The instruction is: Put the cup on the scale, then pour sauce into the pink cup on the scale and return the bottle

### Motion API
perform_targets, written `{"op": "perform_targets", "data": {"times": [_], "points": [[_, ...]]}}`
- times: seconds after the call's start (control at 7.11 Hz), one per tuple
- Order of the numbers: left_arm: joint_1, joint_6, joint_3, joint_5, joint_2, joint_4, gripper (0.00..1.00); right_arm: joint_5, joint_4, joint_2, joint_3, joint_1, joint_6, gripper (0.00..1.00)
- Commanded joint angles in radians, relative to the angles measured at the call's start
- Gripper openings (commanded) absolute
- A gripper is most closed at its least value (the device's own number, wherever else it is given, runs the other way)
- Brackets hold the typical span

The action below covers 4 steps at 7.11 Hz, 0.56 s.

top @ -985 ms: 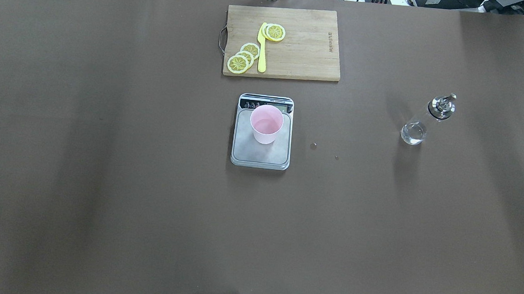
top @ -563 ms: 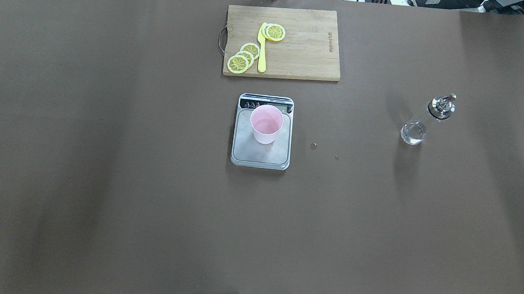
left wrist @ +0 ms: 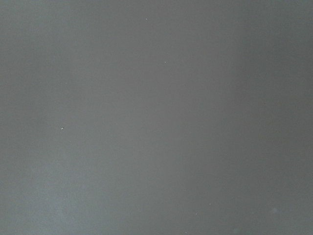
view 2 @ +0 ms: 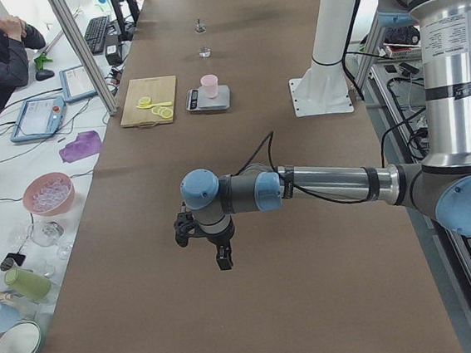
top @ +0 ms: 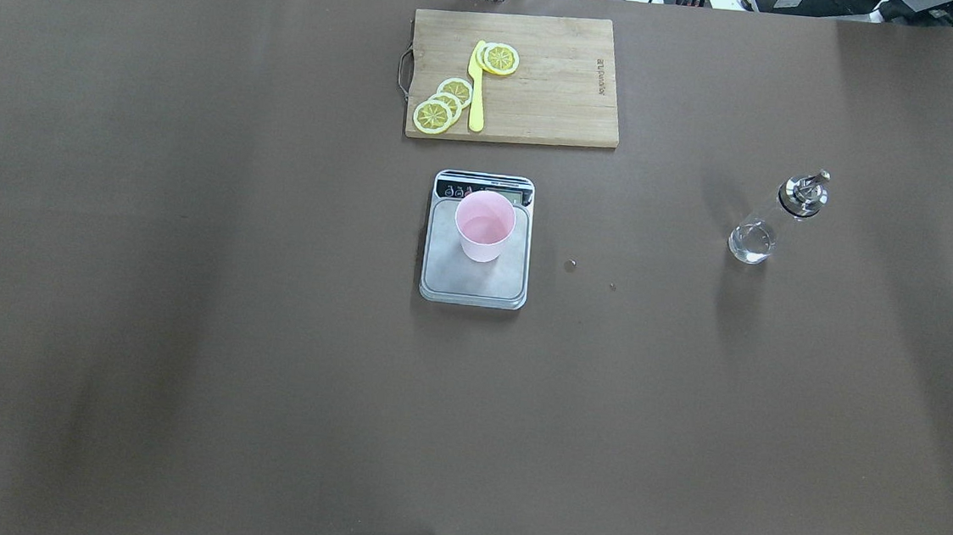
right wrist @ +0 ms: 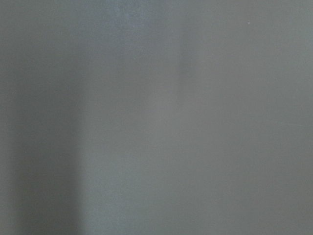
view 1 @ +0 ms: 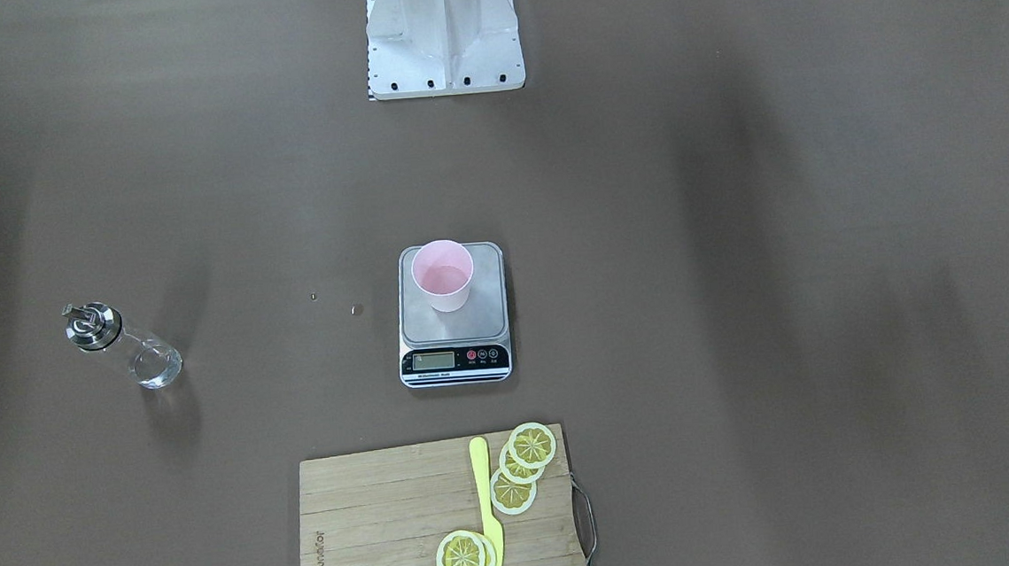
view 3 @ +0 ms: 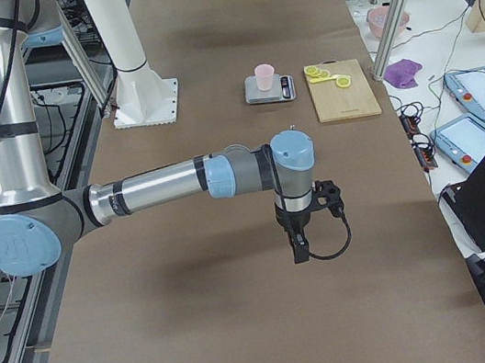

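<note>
from the front you saw the cup [view 1: 443, 276] upright on the scale [view 1: 454, 326], the bottle [view 1: 123, 345] standing well apart. in the side views the left claw [view 2: 221, 257] and right claw [view 3: 298, 247] hung over the table [view 2: 314, 302]; you couldn't tell how open either was.

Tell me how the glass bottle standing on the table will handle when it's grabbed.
The bottle looks like smooth clear glass, so it is probably slippery and breakable if dropped. It stands tall and slim with a metal spout cap on top, so a sideways nudge would likely tip it. Tipped, its round body would probably roll.
</note>
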Motion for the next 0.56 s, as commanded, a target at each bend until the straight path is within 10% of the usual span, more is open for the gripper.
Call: {"op": "perform_targets", "data": {"times": [0.0, 0.42], "points": [[0.002, 0.000, 0.006, 0.003, -0.013, -0.001, 0.98, 0.000, 0.000, 0.000, 0.016, 0.000, 0.000, 1.00], [0.008, 0.000, 0.020, 0.014, -0.015, -0.001, 0.98, 0.003, -0.001, -0.002, 0.027, 0.000, 0.000, 1.00]]}}
